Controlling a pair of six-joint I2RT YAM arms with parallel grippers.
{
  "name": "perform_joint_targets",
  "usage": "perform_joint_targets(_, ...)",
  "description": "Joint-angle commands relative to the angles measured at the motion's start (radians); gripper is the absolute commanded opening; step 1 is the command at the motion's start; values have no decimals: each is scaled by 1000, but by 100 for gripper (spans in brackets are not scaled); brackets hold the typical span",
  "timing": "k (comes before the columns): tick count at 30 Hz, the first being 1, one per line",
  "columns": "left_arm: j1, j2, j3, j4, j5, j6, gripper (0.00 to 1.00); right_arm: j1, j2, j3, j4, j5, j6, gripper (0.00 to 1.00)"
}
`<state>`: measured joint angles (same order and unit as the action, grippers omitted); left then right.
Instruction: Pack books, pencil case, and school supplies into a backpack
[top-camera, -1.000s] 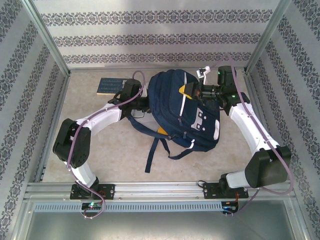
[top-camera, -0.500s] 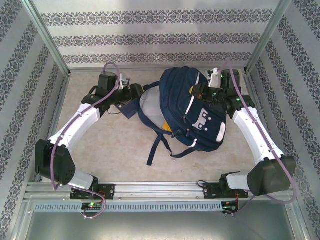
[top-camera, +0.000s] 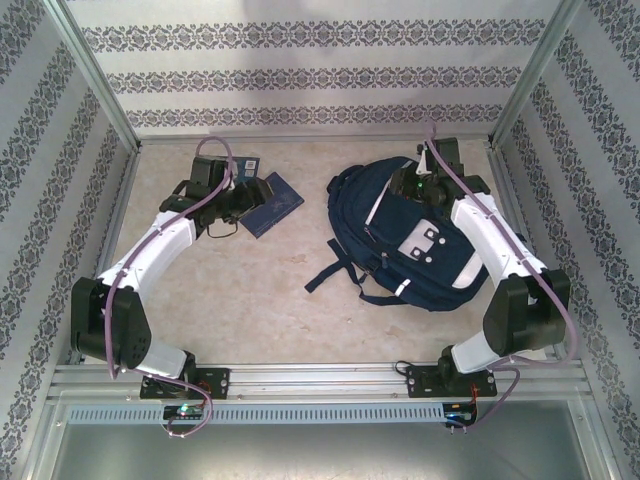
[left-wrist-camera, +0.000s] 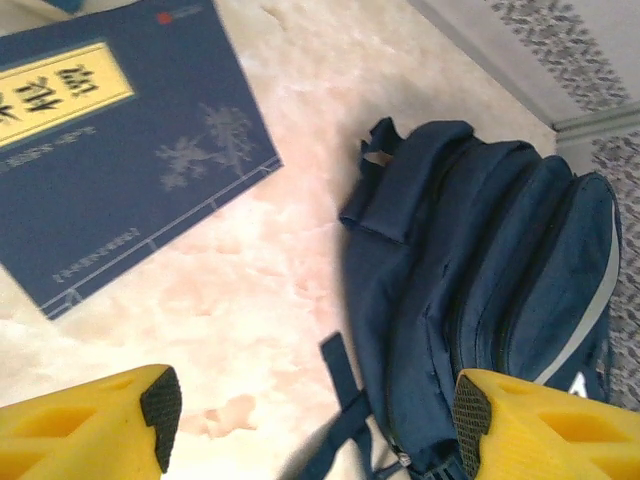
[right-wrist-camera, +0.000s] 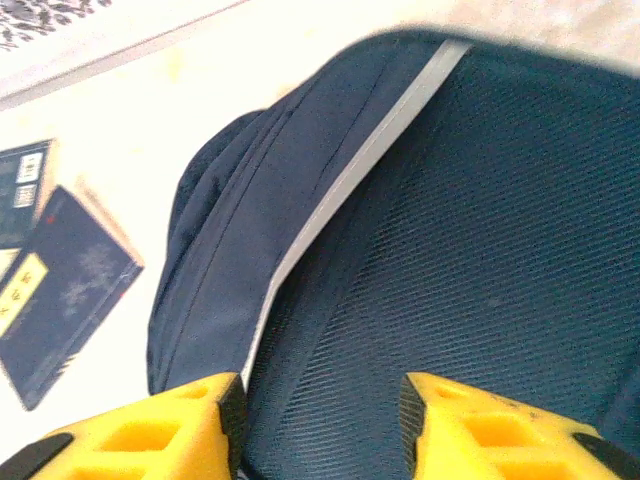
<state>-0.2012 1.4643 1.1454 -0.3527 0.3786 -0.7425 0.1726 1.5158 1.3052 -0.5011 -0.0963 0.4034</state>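
The navy backpack (top-camera: 400, 245) lies flat on the right half of the table, straps trailing toward the middle. My right gripper (top-camera: 415, 185) hovers open over its top end, the fingers (right-wrist-camera: 230, 410) straddling dark mesh fabric (right-wrist-camera: 470, 250) without pinching it. A dark blue book (top-camera: 275, 203) with a yellow label (left-wrist-camera: 60, 95) lies at the back left, and a second book (top-camera: 246, 164) peeks out behind it. My left gripper (top-camera: 243, 203) stands open beside the first book, nothing between its pads (left-wrist-camera: 160, 415). The pencil case and school supplies are out of view.
Metal frame posts and patterned walls close in the table on three sides. A loose backpack strap (top-camera: 325, 277) reaches toward the table's middle. Bare tabletop (top-camera: 240, 300) lies in front of the books.
The backpack has dropped from propped up to lying flat further right. My right gripper has opened off its top. My left arm swung back left to the books, one book now uncovered.
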Motion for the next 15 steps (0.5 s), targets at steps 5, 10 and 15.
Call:
perform_joint_targets(5, 79, -11, -76, 19, -99, -85, 77, 154, 35, 86, 75, 82, -123, 52)
perform_joint_targets(10, 138, 72, -129, 102, -116, -208, 80, 258, 289, 274, 71, -125, -139, 57)
perform_joint_targets(15, 191, 206, -75, 103, -102, -242, 80, 265, 559, 446, 145, -263, -32, 62)
